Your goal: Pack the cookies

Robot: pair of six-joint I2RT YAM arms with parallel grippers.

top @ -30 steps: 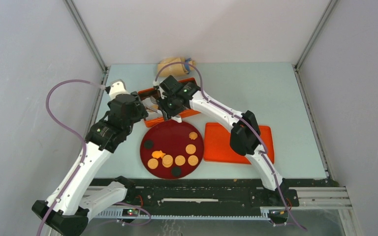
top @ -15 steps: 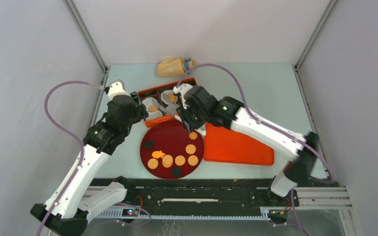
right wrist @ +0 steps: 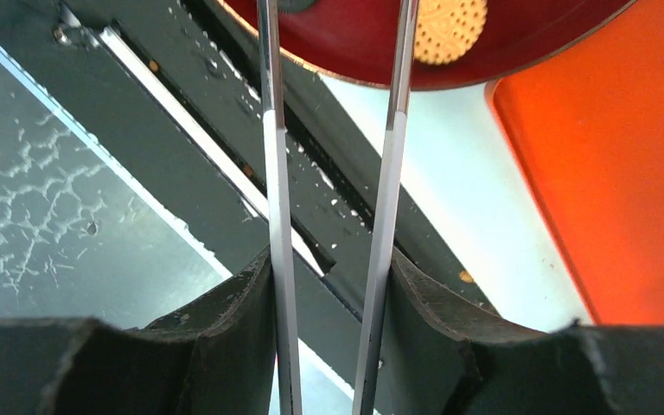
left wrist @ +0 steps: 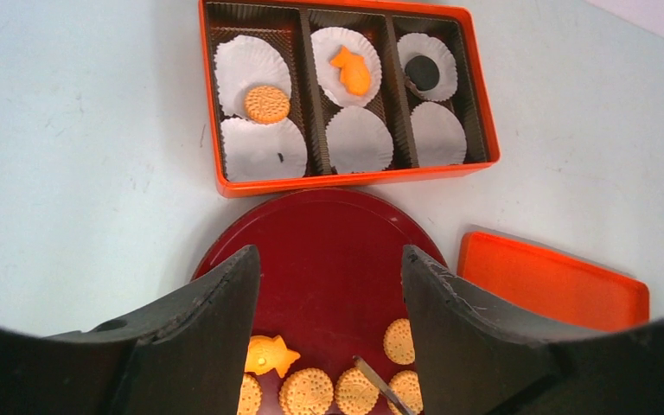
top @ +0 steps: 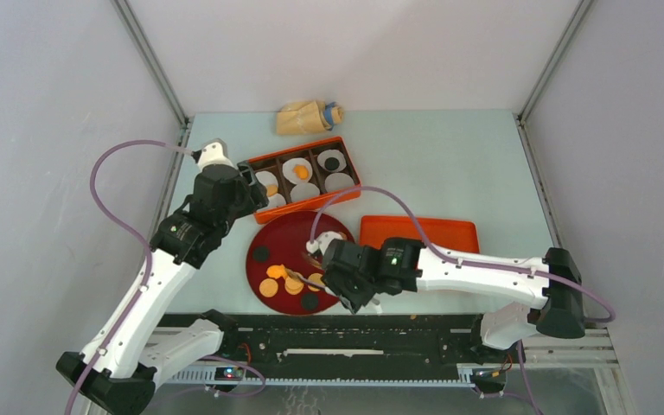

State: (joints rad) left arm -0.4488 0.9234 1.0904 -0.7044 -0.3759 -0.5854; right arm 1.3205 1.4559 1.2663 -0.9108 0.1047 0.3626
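The dark red plate [top: 287, 235] holds several tan cookies [top: 269, 288], two dark ones [top: 261, 254] and an orange irregular one [top: 278, 271]. The orange box [top: 254, 161] behind it has white liners holding a tan cookie [left wrist: 268, 104], an orange one [left wrist: 351, 71] and a dark one [left wrist: 423, 73]. My right gripper [top: 327, 275] is shut on metal tweezers [right wrist: 389, 173], whose tips [left wrist: 372, 373] reach over the tan cookies at the plate's near side. My left gripper [left wrist: 328, 259] is open and empty, hovering at the left end of the orange box.
The orange lid [top: 432, 232] lies right of the plate, partly under my right arm. A tan bag [top: 309, 117] lies at the back. The dark rail [right wrist: 225, 112] runs along the table's near edge, just below the plate.
My right arm swung from the box down to the plate's near right side, carrying the tweezers. The box is now uncovered. My left arm barely moved.
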